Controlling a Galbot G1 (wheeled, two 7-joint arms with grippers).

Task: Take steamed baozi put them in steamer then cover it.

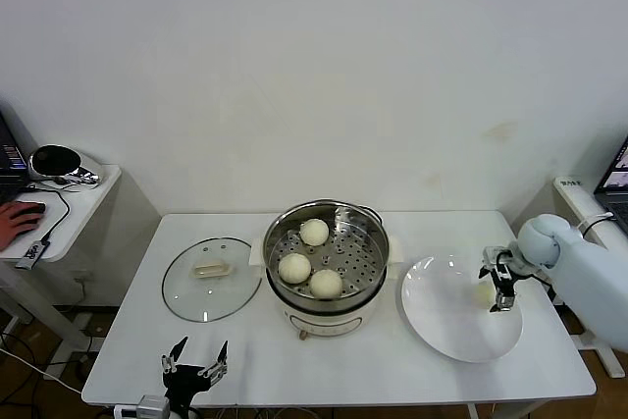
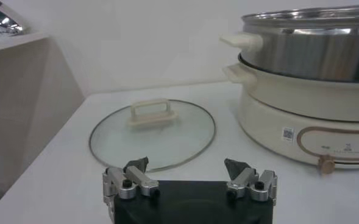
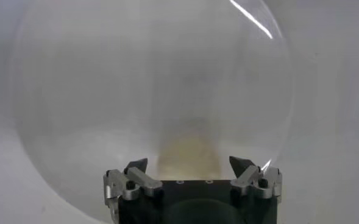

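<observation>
A steel steamer [image 1: 326,267] stands at the centre of a white worktop [image 1: 245,350], three steamed baozi [image 1: 312,264] resting on its perforated tray: one toward the wall, two nearer the robot. The fourth baozi [image 1: 484,293] lies on a white plate [image 1: 442,326] just right of the steamer, and the right gripper [image 1: 498,282] hangs directly above it with its jaws spread wide, holding nothing. In the right wrist view the bun [image 3: 188,157] shows as a pale cream blur on the plate [image 3: 94,97] between the open fingertips [image 3: 136,165]. The glass cover [image 1: 211,278] lies flat on the worktop just left of the steamer, its cream bar handle up. The left gripper [image 1: 195,365] waits low at the worktop's near edge, in front of the cover, jaws likewise open and empty. From the left wrist view, the cover [image 2: 152,133] sits beyond the fingers [image 2: 136,165], beside the steamer's cream base [image 2: 301,115].
</observation>
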